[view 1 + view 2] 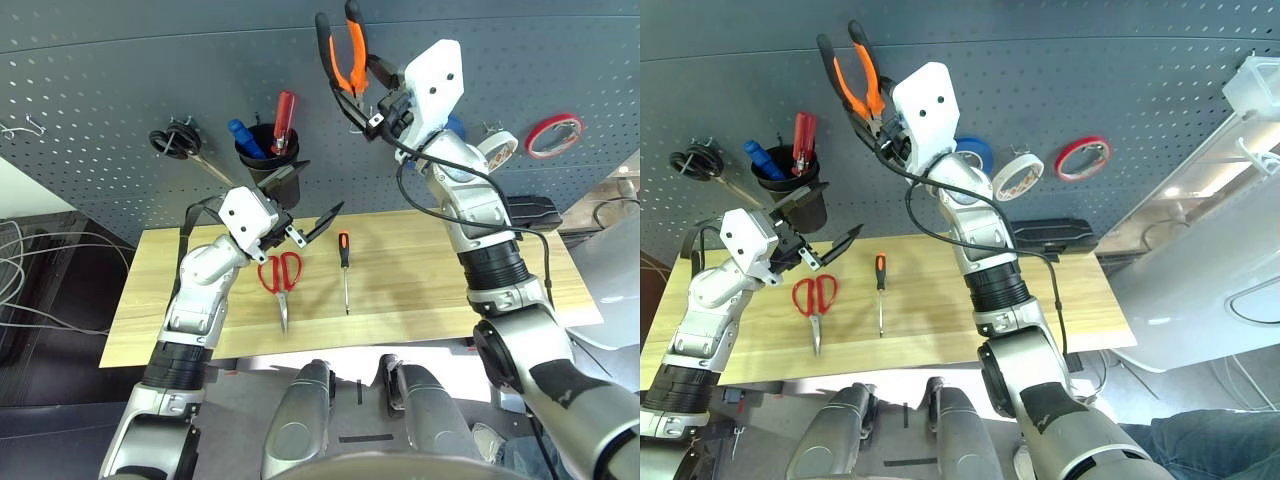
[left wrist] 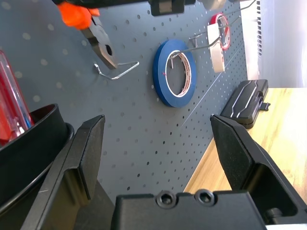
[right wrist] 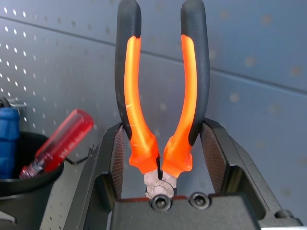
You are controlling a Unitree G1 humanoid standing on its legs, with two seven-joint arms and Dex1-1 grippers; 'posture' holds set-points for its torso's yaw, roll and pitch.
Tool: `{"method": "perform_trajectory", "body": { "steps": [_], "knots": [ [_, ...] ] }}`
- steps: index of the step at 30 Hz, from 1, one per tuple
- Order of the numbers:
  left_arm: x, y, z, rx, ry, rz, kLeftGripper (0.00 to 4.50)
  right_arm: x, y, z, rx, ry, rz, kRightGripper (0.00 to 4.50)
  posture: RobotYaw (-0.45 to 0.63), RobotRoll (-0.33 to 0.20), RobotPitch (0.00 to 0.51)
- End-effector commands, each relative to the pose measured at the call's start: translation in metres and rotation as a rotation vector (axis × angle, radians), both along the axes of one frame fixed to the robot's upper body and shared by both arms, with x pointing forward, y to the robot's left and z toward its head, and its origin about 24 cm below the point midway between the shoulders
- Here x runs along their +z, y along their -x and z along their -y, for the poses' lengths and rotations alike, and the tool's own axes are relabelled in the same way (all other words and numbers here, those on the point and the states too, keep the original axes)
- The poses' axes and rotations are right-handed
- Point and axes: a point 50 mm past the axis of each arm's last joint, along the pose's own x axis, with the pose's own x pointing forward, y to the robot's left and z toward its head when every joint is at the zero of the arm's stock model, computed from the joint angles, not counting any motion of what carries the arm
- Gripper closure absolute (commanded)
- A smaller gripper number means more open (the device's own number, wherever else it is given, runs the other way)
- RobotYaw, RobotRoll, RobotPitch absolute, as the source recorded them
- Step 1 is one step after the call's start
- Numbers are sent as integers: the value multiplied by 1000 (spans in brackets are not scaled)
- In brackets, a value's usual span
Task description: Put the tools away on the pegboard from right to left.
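**Pliers clamped before the pegboard; two tools wait on the counter**

In the left eye view, the right hand [image 1: 354,80] holds the pliers [image 1: 358,60] up by the pegboard [image 1: 100,90], handles upward. The left hand [image 1: 325,185] is spread and empty above the counter [image 1: 400,310], where the scissors [image 1: 284,308] and screwdriver [image 1: 344,250] lie.

In the right eye view, the whitish tape roll [image 1: 1037,166] hangs on the board. The slim screwdriver should be light and stiff, best pinched around its handle. The scissors look rigid but may swing at the pivot; a grip across the red loops should steady them.

In the left wrist view, the left hand's fingers stand wide apart near the black cup [image 2: 43,124]. The metal nose of the pliers is beside a wire hook [image 2: 125,72]; whether they touch cannot be told.

In the right wrist view, the fingers press the pliers' spread handles from outside. The metal head probably makes them heavy for their size; the grips look firm, yet squeezing could fold the handles inward, so the hold should remain gentle.
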Motion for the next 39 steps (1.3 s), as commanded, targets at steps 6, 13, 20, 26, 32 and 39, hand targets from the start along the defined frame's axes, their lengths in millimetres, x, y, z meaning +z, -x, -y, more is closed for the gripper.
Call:
{"method": "perform_trajectory", "body": {
  "steps": [6,13,20,26,32,39],
  "knots": [
    [-4,-1,3,-14,-11,-27,0,-16,-4,5,-54,-5,-28,1856,105,0,212],
    [-20,0,16,-89,-82,-177,0,-10,6,20,-57,-20,-25,51,103,0,213],
    [-52,3,26,-134,-198,-454,0,-17,49,34,69,135,-165,51,77,0,215],
    [-84,-13,35,-23,-264,-596,0,-97,53,73,-34,416,-599,51,49,0,211],
    [-110,-30,41,157,-238,-761,0,-160,56,106,-167,450,-959,51,50,0,214],
    [-137,-44,48,370,-165,-931,0,-184,55,115,-259,374,-1136,51,37,0,224]
  ]
}}
